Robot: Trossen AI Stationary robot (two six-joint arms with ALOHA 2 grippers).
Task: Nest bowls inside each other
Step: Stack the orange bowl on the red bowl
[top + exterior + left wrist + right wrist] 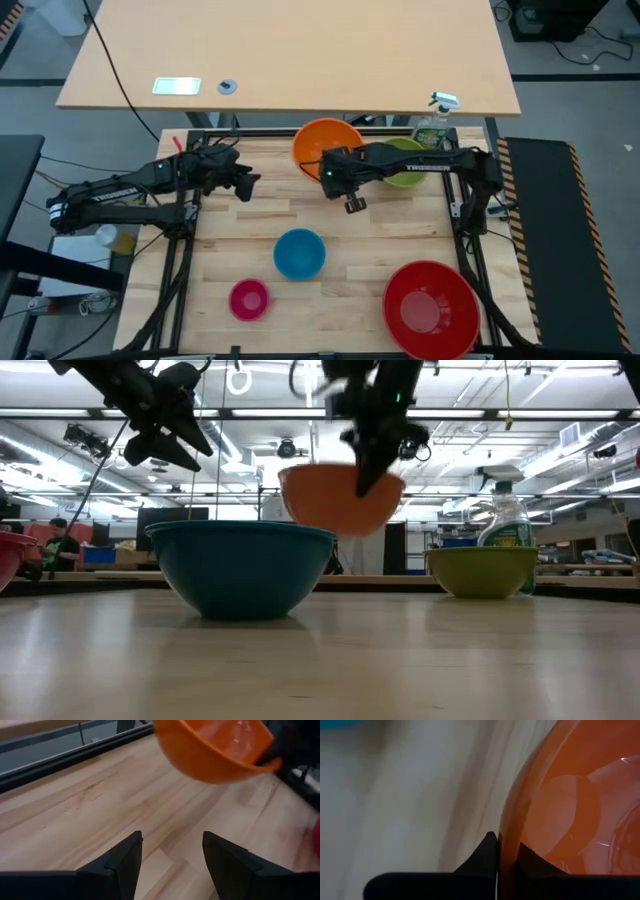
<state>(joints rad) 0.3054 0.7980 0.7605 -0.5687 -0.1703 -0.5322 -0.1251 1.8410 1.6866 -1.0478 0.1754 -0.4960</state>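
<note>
I have the right gripper (498,851) pinched shut on the rim of the orange bowl (340,498), lifted clear of the table near the far edge, and such a thin one-sided hold could let it swing or slip out, while the left gripper (172,857) waits empty, fingers apart.

White lettering showing along the left arm (120,188) and the right arm (420,153) in the high view, looking like a brand name, too small for reading letter by letter. Label on the spray bottle (505,520) by the bench's far edge staying illegible.
</note>
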